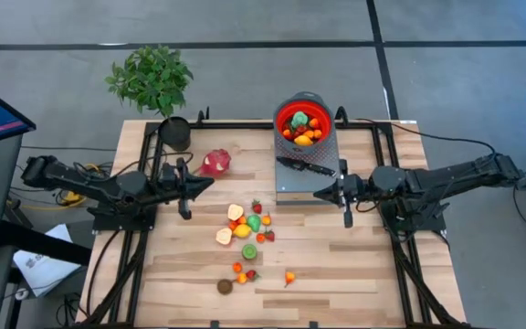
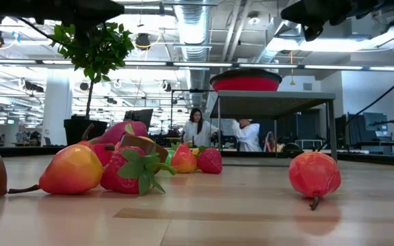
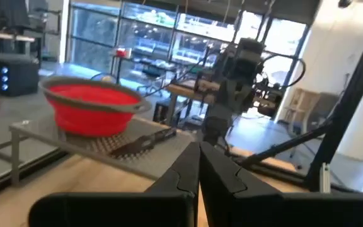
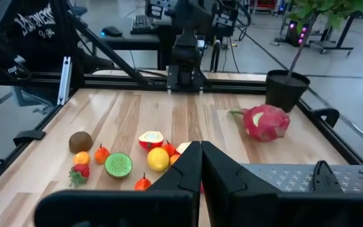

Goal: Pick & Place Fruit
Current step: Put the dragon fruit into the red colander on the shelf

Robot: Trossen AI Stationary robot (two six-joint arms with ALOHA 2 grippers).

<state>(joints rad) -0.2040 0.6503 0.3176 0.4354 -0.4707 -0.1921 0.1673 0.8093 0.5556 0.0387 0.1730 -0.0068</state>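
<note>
Small toy fruits point(image 1: 247, 228) lie in a loose cluster on the middle of the wooden table, also seen in the right wrist view point(image 4: 131, 161). A brown one point(image 1: 225, 286) and an orange-red one point(image 1: 289, 277) sit nearer the near edge. The pink dragon fruit point(image 1: 215, 163) lies farther back, left of the grey stand. More fruits point(image 1: 301, 128) fill the red bowl point(image 1: 314, 113). My left gripper point(image 1: 210, 182) hovers shut beside the dragon fruit; my right gripper point(image 1: 318, 193) hovers shut near the stand's near edge. Both hold nothing.
The red bowl stands on a grey perforated stand point(image 1: 292, 181) with the black-handled knife point(image 1: 305, 166) lying on it. A potted plant point(image 1: 158, 87) sits at the far left corner. Bare wood lies to the right of the fruits. People stand in the room beyond point(image 2: 197, 128).
</note>
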